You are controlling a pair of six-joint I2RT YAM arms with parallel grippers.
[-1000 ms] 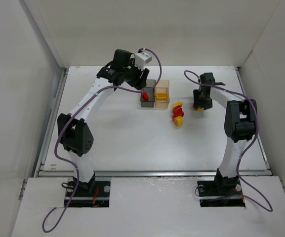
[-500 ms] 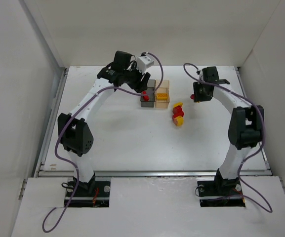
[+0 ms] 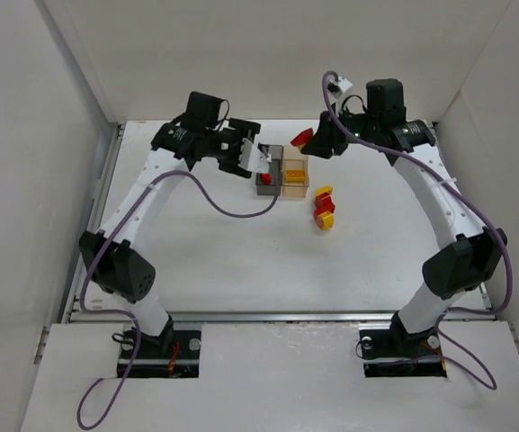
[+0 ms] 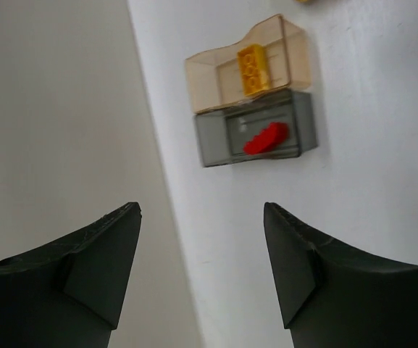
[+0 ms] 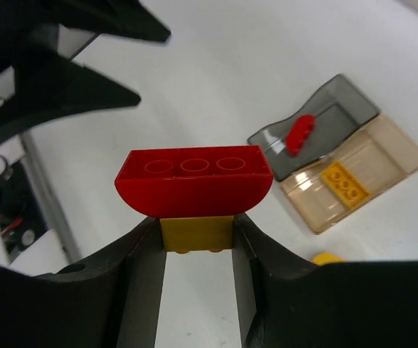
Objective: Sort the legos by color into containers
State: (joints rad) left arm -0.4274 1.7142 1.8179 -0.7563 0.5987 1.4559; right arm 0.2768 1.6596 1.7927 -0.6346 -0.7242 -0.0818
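Note:
The smoky dark grey bin and the amber bin stand joined at the table's back middle. The grey bin holds a red brick. The amber bin holds a yellow brick. My left gripper is open and empty, just left of the grey bin. My right gripper is shut on a small yellow brick with a curved red brick stuck on top. It holds them in the air behind the amber bin. In the top view the red brick shows at its tips.
A small pile of red and yellow bricks lies on the table right of the bins. White walls close in the table at the back and both sides. The left arm's gripper shows dark at the top left of the right wrist view.
My right gripper rose from the table at the right and swung left toward the bins with the red-and-yellow piece. My left gripper rose a little and turned, staying just left of the grey bin.

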